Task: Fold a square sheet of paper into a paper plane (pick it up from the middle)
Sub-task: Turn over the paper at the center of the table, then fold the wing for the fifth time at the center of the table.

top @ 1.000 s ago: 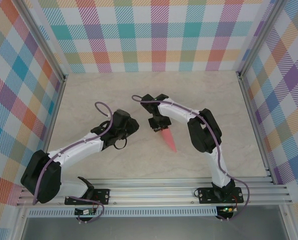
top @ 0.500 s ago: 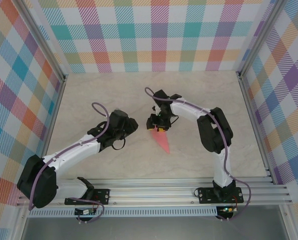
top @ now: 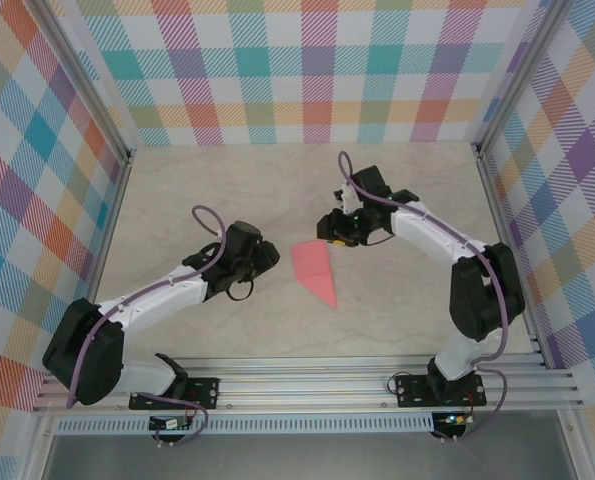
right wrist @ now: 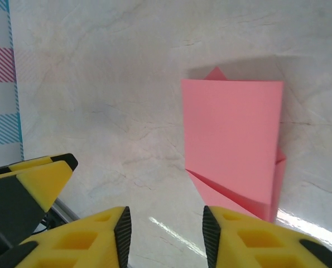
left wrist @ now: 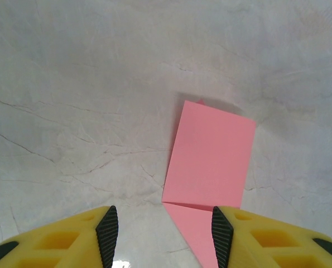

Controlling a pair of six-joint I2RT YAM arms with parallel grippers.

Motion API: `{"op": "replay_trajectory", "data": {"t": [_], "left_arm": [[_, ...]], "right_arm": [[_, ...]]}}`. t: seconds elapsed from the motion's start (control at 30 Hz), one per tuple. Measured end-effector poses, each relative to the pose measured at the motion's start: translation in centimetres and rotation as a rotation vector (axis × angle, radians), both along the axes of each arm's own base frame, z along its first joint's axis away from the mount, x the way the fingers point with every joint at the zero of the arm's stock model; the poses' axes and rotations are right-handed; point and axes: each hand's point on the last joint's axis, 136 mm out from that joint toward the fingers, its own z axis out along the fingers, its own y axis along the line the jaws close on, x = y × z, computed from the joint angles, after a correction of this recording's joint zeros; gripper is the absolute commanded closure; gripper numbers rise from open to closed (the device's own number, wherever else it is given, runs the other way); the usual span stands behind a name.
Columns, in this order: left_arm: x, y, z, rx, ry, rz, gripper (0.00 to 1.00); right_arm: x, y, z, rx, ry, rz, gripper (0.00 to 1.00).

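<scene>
Paper plane lies flat on the marble-look bench, about mid-bench, between the two pincers and held by neither. It is a folded pink piece, wide end toward the back wall, narrow point toward the arm bases.

Left pincer sits just left of the plane, low over the bench. In the left wrist view its jaws stand moderately apart around bare bench, gripping nothing. The plane is ahead and slightly right, its tip running down next to the right-hand pad.

Right pincer is just behind and right of the plane's wide end. In the right wrist view its jaws are parted and empty, with the plane ahead and to the right, one fold seam crossing near the point.
</scene>
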Motion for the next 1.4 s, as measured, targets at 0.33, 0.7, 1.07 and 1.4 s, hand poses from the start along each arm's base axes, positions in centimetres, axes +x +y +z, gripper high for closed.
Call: {"op": "replay_trajectory", "data": {"t": [0.33,0.7,1.07,1.4], "left_arm": [[0.1,-1.6,-1.8,-0.028,0.054,-0.052,0.5],[0.3,-2.9,-2.9,-0.052,0.087,-0.084,0.5],[0.5,-4.1,-4.7,-0.067,0.143,-0.113,0.51],[1.4,-5.3,-4.9,-0.089,0.151,-0.133,0.5]], "right_arm": [[-1.7,-2.6,-1.7,0.033,-0.049,-0.038,0.68],[-3.9,-0.4,-5.5,0.124,0.091,0.04,0.78],[-5.0,0.1,-9.5,0.117,0.214,0.073,0.8],[-4.6,-0.4,-11.9,0.088,0.252,0.075,0.79]]}}
